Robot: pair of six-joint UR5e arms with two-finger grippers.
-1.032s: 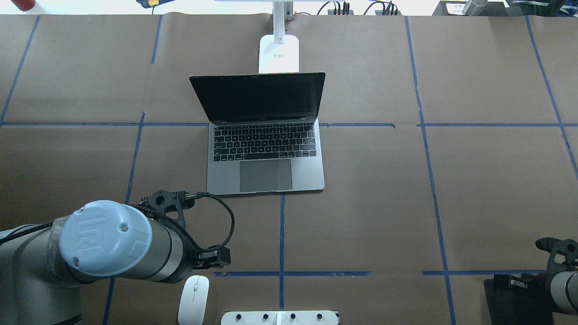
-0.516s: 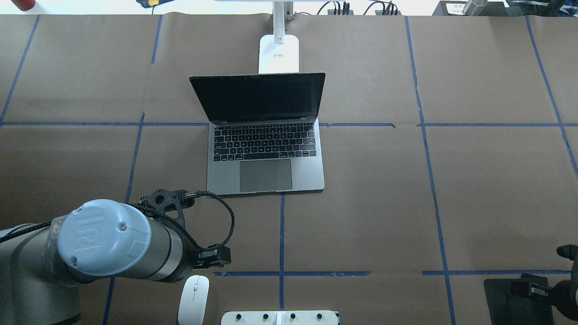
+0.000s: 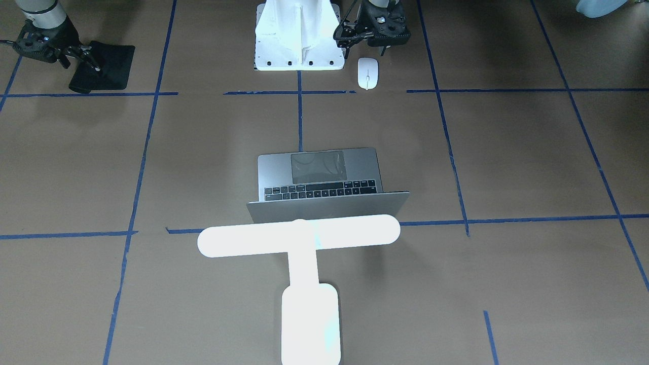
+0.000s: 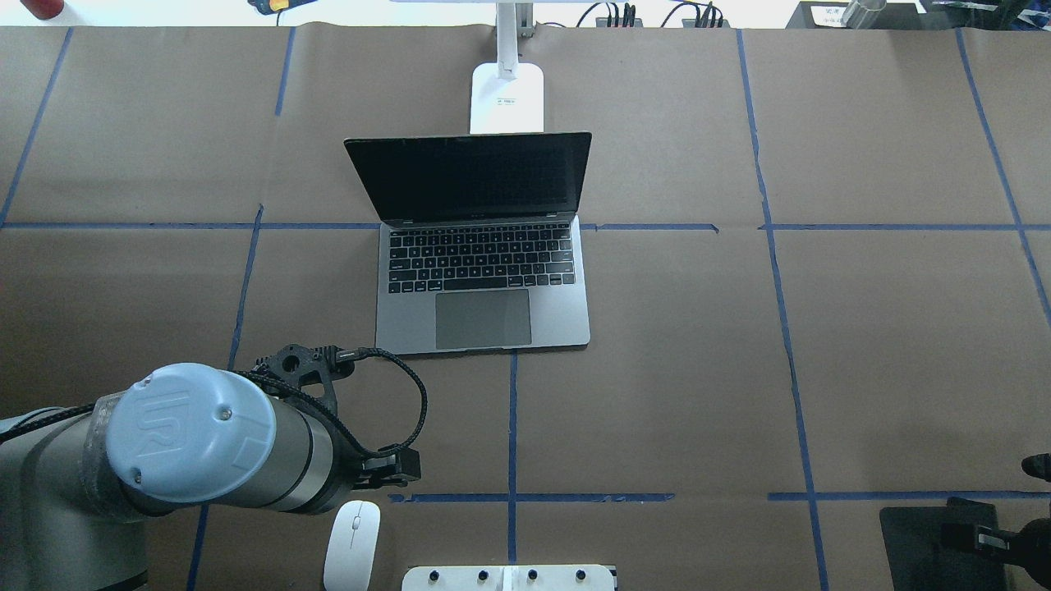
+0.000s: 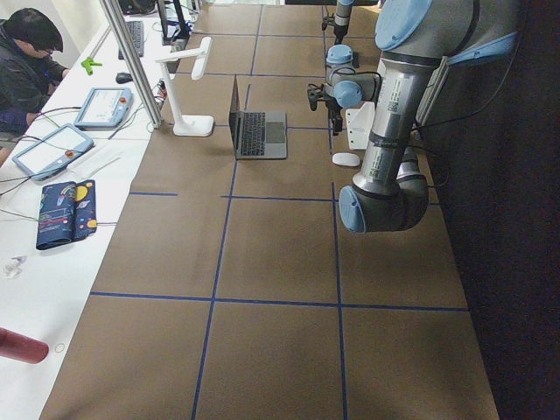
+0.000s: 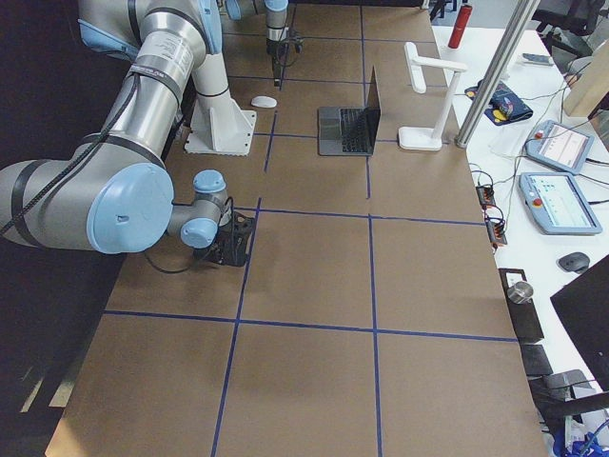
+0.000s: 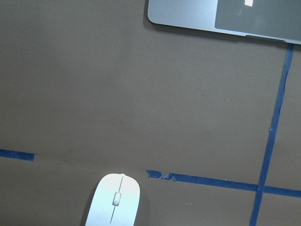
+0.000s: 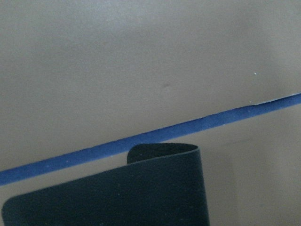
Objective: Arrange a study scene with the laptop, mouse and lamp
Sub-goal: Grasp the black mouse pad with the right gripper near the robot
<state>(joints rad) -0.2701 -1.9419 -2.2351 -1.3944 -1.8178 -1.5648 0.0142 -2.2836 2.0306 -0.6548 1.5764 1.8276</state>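
Note:
The laptop stands open at the table's middle, screen dark. The glowing lamp stands right behind its lid, and its base shows in the overhead view. The white mouse lies near the robot's base. My left gripper hovers high above and behind the mouse, apart from it, and looks open and empty. My right gripper is open just above the black mat, one edge of which is lifted off the table.
The white ribbed pedestal stands between the arms, beside the mouse. Blue tape lines grid the brown paper. Beyond the far edge are a red cylinder, cables and tablets, with a person seated there.
My right arm has drawn back toward the table's near right corner, down over the black mat. The left arm, mouse, laptop and lamp have hardly moved.

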